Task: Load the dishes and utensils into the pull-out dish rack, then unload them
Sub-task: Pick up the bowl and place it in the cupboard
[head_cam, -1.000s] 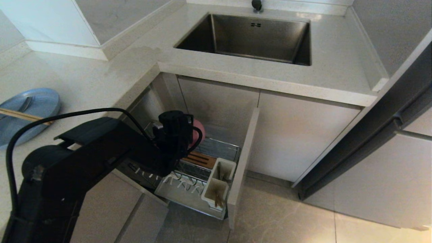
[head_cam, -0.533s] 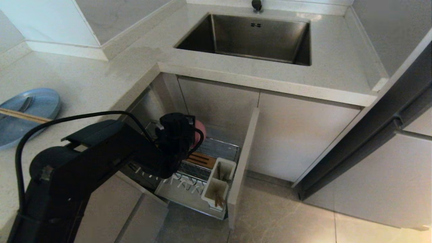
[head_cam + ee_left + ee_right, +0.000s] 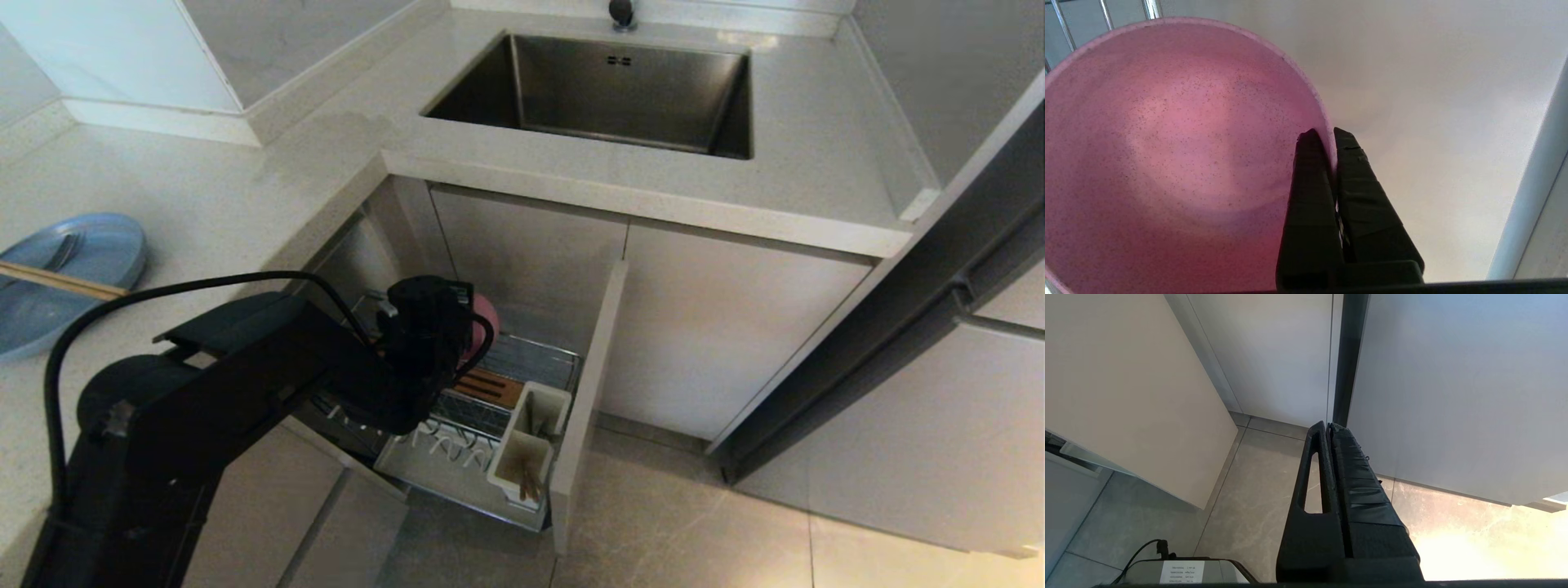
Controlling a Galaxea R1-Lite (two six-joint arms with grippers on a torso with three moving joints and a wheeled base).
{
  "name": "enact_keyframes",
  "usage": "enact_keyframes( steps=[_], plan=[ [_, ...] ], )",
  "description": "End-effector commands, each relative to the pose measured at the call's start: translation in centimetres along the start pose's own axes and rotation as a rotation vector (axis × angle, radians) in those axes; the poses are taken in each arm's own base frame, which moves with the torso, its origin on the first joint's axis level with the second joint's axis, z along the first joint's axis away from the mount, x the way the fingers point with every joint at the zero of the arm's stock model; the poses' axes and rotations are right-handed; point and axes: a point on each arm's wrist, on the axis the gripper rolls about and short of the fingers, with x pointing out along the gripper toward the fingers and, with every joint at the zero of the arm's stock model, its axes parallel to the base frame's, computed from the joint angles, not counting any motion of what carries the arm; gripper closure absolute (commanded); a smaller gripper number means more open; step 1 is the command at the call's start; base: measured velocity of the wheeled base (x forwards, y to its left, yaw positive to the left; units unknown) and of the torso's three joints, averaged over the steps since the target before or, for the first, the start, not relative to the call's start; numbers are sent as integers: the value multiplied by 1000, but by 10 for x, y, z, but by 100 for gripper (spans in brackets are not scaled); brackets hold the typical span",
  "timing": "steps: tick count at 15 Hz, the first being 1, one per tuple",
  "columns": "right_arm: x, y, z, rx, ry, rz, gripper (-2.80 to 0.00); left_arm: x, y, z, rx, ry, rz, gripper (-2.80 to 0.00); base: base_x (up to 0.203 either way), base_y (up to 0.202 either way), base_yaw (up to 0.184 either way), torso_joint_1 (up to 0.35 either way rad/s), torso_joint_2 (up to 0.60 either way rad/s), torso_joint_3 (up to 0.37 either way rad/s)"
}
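My left gripper (image 3: 1329, 134) is shut on the rim of the pink bowl (image 3: 1175, 143), one finger inside the rim and one outside. In the head view the left arm reaches down into the pull-out dish rack (image 3: 522, 355), and only an edge of the bowl (image 3: 488, 314) shows past the wrist. The pale-blue plate (image 3: 90, 245) lies on the counter at the far left, with light-wood chopsticks (image 3: 61, 280) across it and a spoon (image 3: 64, 251) on it. My right gripper (image 3: 1329, 426) is shut and empty, hanging over the floor.
The rack holds a wooden slotted strip (image 3: 490, 388), white prongs (image 3: 445, 441) and two white utensil cups (image 3: 531, 441); something thin and brown stands in the near cup. Its beige front panel (image 3: 592, 392) stands open to the right. The steel sink (image 3: 604, 90) is above.
The left arm has eased slightly rightward and down into the rack with the bowl. The right arm has not moved.
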Motion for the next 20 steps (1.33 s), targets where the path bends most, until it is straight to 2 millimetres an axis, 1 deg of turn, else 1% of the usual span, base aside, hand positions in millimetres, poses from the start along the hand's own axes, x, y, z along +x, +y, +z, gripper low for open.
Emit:
enact_keyframes(
  steps=[1, 3, 12, 15, 20],
  plan=[
    [0, 0, 0, 0, -1, 0, 0, 0, 0, 0, -7, -5, -1, 0, 0, 0, 0, 0, 0, 0],
    [0, 0, 0, 0, -1, 0, 0, -1, -1, 0, 11, -5, 2, 0, 0, 0, 0, 0, 0, 0],
    [0, 0, 0, 0, -1, 0, 0, -4, 5, 0, 78, -5, 117, 0, 0, 0, 0, 0, 0, 0],
    [0, 0, 0, 0, -1, 0, 0, -4, 1, 2, 76, -10, 112, 0, 0, 0, 0, 0, 0, 0],
    [0, 0, 0, 0, -1, 0, 0, -5, -12, 7, 63, -41, 79, 0, 0, 0, 0, 0, 0, 0]
  ],
)
